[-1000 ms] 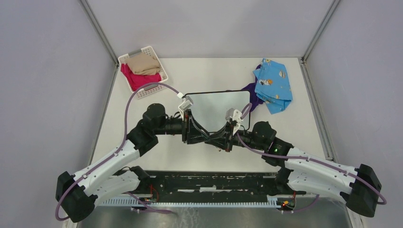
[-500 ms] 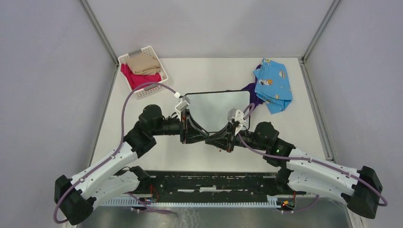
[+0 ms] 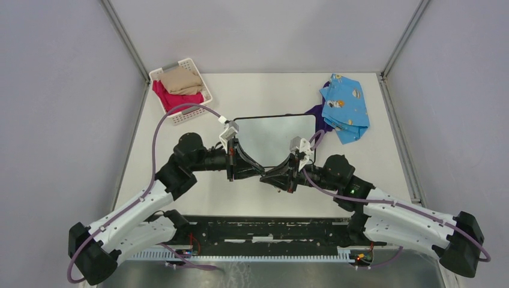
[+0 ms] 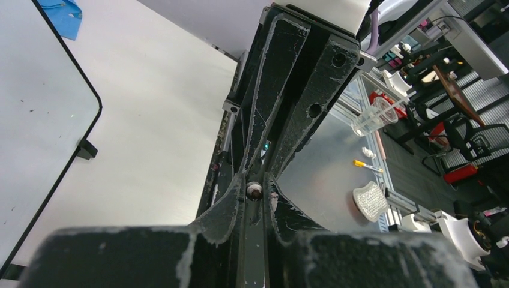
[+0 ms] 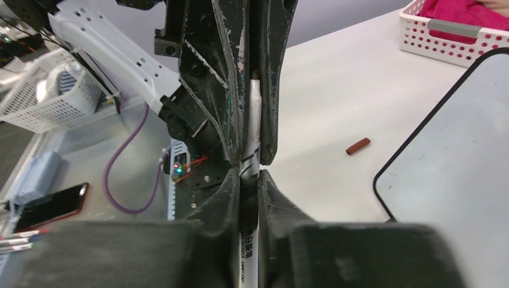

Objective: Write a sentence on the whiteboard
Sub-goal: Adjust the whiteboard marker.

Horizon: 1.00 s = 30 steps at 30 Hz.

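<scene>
I had both arms reaching in from the near edge, their tips meeting nose to nose over the table (image 3: 258, 93), just in front of the whiteboard (image 3: 273, 135). The right claw (image 5: 249, 177) was clenched on a white marker (image 5: 248, 157), whose barrel ran lengthwise between the fingers and out past the tips. The left claw (image 4: 254, 193) was pinched in on the other end of the same marker. From the left wrist I saw the marker's round end sitting tight between my two pads, with the right claw's fingers straight beyond it. From the right wrist, the left fingers (image 5: 210, 72) flanked the barrel with almost no gap. Both claws grasped the one marker, end to end.

The whiteboard lay flat mid-table, long side across, its near edge partly hidden under the two claws from above. Its surface showed faint dark specks. One black foot (image 4: 87, 149) stuck out by a rounded corner. A small red stub (image 5: 358, 146) lay on the table near another corner, apart from the frame.

A basket (image 3: 182, 116) holding a red cloth (image 3: 171, 99) and a beige cloth (image 3: 183, 80) sat at the far left. At the far right a blue cloth (image 3: 343, 105) lay over a purple cloth (image 3: 317, 114), the purple one just beside the board's far-right corner.
</scene>
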### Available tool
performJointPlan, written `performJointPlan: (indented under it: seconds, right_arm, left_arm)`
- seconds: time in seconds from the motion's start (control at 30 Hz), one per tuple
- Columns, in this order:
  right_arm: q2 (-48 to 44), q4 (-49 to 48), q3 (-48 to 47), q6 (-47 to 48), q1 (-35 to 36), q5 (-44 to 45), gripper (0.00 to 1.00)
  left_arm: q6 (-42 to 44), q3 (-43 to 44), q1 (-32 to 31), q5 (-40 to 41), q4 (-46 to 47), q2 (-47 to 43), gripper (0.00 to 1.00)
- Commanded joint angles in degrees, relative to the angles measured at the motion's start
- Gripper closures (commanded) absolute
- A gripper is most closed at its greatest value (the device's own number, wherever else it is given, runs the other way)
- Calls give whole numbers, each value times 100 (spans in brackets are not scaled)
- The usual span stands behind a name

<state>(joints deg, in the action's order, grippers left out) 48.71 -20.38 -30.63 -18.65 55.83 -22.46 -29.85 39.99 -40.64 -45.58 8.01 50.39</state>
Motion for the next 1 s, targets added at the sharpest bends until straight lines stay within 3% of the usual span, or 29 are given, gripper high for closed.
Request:
performJointPlan:
  seconds: [0.0, 0.1, 0.23, 0.4, 0.63, 0.8, 0.97]
  right_arm:
    - [-218, -414, 81, 16, -6, 51, 72]
    - [-415, -572, 187, -126, -3, 379, 45]
    - [-860, -1115, 523, -425, -2, 1043, 31]
    - [-1018, -1874, 694, -890, -25, 1296, 27]
    - [-451, -3331, 577, -1913, -206, 1101, 26]
    - [148, -4365, 391, -2622, -301, 882, 28]
    - [497, -4625, 69, -2810, -308, 982, 29]
  left_arm:
    - [-215, 21, -40, 26, 305, -256, 98]
    - [-278, -8, -40, 685, 319, -494, 98]
    - [-972, -258, -40, 1613, 947, -887, 98]
    - [-1925, -761, -40, 2520, 2044, -1380, 98]
    - [-3089, -1193, -49, 3114, 3373, -1482, 98]
    - [-3311, -1300, -111, 3546, 3597, -1447, 98]
    - [-3288, -1271, -212, 3758, 3598, -1365, 98]
